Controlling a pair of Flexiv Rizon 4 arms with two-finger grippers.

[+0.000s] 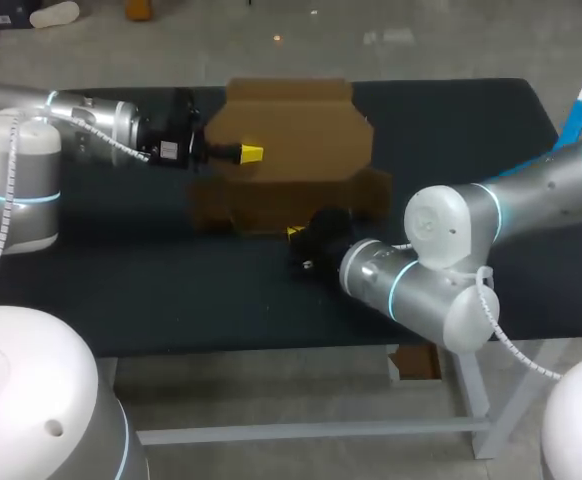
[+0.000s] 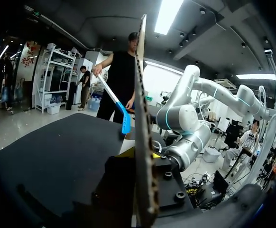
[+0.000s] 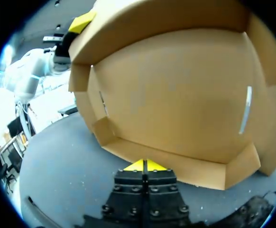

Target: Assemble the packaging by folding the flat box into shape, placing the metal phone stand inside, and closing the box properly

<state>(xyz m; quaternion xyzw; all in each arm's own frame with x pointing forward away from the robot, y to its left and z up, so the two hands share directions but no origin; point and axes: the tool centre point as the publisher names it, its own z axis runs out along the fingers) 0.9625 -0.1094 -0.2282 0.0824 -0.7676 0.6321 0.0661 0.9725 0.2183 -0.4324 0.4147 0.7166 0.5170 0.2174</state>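
My left arm point(image 1: 76, 115) comes in from the left, level above the table point(image 1: 121, 285), and its tool point(image 1: 250, 153) ends over the left part of the cardboard box point(image 1: 301, 130). In the left wrist view a cardboard sheet stands edge-on between this tool's fingers, with a bit of yellow tip showing on each side of it. The tool is closed narrowly on the box, holding it by the thin edge. The right wrist view shows the same grip from the far side: one yellow tip sits at the top corner of the lifted cardboard.

The box is in the middle of the table, still an open, unfolded blank and not yet a closed shape. Its large raised panel point(image 3: 176, 95) tilts up off the table, with short flaps bent forward along both sides and a narrow slit point(image 3: 244, 110) cut near one side. The front strip point(image 3: 195, 168) along the panel's lower edge lies down on the table. From above, the rear part of the cardboard looks lighter and the front part darker.

My right arm point(image 1: 451, 240) enters from the right and bends back toward the middle. Its tool point(image 1: 295, 234) is low at the near edge of the box, just at the front strip. Its two yellow tips are pressed together with nothing showing between them — whether they touch the cardboard, I cannot tell.
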